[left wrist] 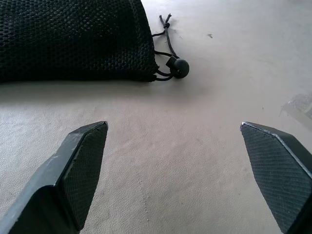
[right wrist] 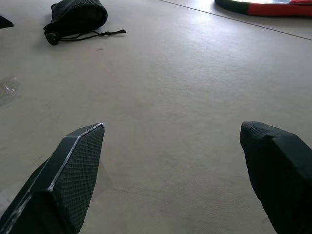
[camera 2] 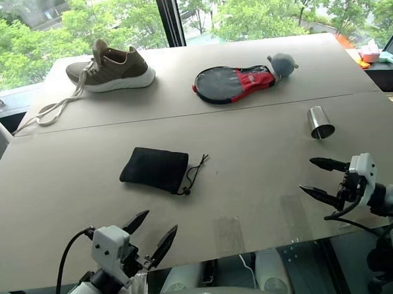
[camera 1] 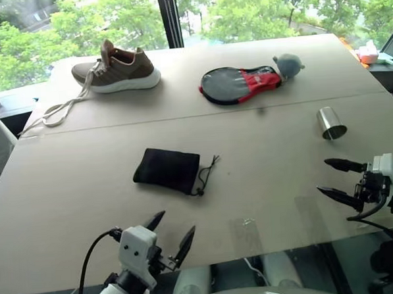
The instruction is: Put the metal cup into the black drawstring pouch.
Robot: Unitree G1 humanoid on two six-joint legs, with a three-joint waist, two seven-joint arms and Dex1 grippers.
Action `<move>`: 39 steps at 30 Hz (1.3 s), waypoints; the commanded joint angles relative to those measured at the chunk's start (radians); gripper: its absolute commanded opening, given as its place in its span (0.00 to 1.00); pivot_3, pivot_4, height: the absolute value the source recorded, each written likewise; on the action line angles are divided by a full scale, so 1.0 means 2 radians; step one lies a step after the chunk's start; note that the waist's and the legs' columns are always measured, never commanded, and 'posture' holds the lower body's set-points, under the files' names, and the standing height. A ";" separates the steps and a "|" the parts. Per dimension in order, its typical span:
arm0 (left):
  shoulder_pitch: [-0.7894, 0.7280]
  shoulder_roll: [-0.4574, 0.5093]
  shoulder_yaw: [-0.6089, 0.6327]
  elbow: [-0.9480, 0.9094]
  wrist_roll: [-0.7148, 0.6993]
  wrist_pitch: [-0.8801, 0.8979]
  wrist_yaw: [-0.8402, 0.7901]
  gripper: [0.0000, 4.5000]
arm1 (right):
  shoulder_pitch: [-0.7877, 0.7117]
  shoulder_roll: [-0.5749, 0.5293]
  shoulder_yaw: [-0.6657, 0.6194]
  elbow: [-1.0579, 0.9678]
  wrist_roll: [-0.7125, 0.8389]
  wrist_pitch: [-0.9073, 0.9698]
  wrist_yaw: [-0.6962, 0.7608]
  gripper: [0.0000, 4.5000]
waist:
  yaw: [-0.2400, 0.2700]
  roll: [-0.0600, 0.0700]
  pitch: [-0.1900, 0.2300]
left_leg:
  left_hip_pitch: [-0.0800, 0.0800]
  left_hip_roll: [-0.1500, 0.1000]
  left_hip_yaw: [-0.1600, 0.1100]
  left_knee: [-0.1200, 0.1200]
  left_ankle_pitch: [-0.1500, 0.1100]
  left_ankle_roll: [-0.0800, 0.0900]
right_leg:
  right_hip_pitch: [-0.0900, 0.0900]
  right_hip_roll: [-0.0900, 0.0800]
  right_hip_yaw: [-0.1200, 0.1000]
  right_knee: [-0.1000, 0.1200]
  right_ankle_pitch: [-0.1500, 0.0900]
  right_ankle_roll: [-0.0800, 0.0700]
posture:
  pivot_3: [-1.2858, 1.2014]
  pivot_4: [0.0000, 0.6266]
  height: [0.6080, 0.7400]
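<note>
Item one, our left gripper: fingers spread wide, holding nothing, hovering at the near edge of the table.

Item two, the black drawstring pouch: lying flat near the table's middle, just beyond our left gripper, its cord end and bead turned toward our right. The mouth looks drawn closed.

Item three, the metal cup: on the right of the table, tilted or on its side with its open end facing us, beyond our right gripper and well apart from the pouch.

Item four, our right gripper: fingers wide apart, empty, pointing inward across the table, short of the cup.

Handling note: nothing is grasped yet, so we judge the task barely begun. We would take the cup across its body with the right gripper, squarely, since polished steel may slip or roll. The left gripper should pinch one lip of the pouch near the cord and lift it so the mouth gapes before the cup arrives.

Surface and room: a pale beige tabletop with a seam across it; a brown sneaker with trailing laces far left, a black-and-red paddle case and a grey plush behind; windows onto green trees.
</note>
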 commanded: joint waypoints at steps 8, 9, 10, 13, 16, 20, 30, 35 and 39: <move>-0.057 -0.005 -0.018 -0.033 0.043 0.025 0.042 1.00 | 0.021 0.002 0.008 -0.092 0.046 0.041 0.023 1.00 | 0.004 0.000 0.000 | 0.000 0.000 0.000 0.000 0.000 0.000 | 0.000 0.000 0.000 0.000 0.000 0.000 | 0.52 0.24 1.00; -0.072 -0.003 -0.029 -0.038 0.070 0.028 0.051 1.00 | 0.030 0.001 0.014 -0.119 0.061 0.063 0.028 1.00 | 0.007 0.000 0.000 | 0.000 0.000 0.000 0.000 0.000 0.000 | 0.000 0.000 0.000 0.000 0.000 0.000 | 0.52 0.24 1.00; -0.086 -0.005 -0.039 -0.041 0.093 0.038 0.065 1.00 | 0.038 0.001 0.021 -0.146 0.074 0.081 0.029 1.00 | 0.009 0.000 0.000 | 0.000 0.000 0.000 0.000 0.000 0.000 | 0.000 0.000 0.000 0.000 0.000 0.000 | 0.52 0.24 1.00; -0.112 -0.016 -0.045 -0.048 0.128 0.078 0.097 1.00 | 0.051 0.006 0.031 -0.192 0.086 0.098 0.024 1.00 | 0.009 0.000 0.000 | 0.001 0.000 0.000 0.000 0.000 0.000 | 0.001 0.000 0.000 0.000 0.001 -0.002 | 0.52 0.24 1.00; -0.129 -0.016 -0.052 -0.051 0.151 0.098 0.107 1.00 | 0.053 0.011 0.035 -0.207 0.086 0.096 0.022 1.00 | 0.009 0.000 0.000 | 0.001 0.000 0.000 0.000 0.000 0.000 | 0.002 0.000 0.000 0.000 0.001 -0.002 | 0.52 0.24 1.00; -0.184 -0.025 -0.082 -0.043 0.213 0.139 0.137 1.00 | 0.054 0.010 0.024 -0.191 0.084 0.086 0.032 1.00 | 0.011 0.000 0.000 | 0.002 0.000 0.000 0.000 0.000 0.000 | 0.002 0.000 0.000 0.000 0.001 -0.001 | 0.52 0.24 1.00; -0.225 -0.102 -0.208 -0.010 0.361 0.194 0.232 1.00 | 0.097 -0.020 -0.028 -0.186 0.096 0.084 0.046 1.00 | 0.010 -0.001 -0.001 | 0.003 -0.001 -0.001 0.000 0.000 0.001 | 0.004 0.000 0.000 0.000 0.001 -0.002 | 0.52 0.24 1.00; -0.220 -0.126 -0.217 -0.003 0.417 0.204 0.278 1.00 | 0.088 -0.035 -0.036 -0.171 0.097 0.088 0.051 1.00 | 0.009 -0.001 -0.001 | 0.005 0.000 -0.001 0.000 0.000 0.001 | 0.006 0.000 0.000 0.000 0.000 0.000 | 0.52 0.24 1.00; -0.210 -0.147 -0.217 -0.001 0.441 0.210 0.301 1.00 | 0.084 -0.038 -0.037 -0.166 0.097 0.090 0.053 1.00 | 0.009 -0.001 -0.001 | 0.005 0.000 -0.001 0.000 0.000 0.001 | 0.006 0.000 0.000 0.000 0.000 0.000 | 0.52 0.24 1.00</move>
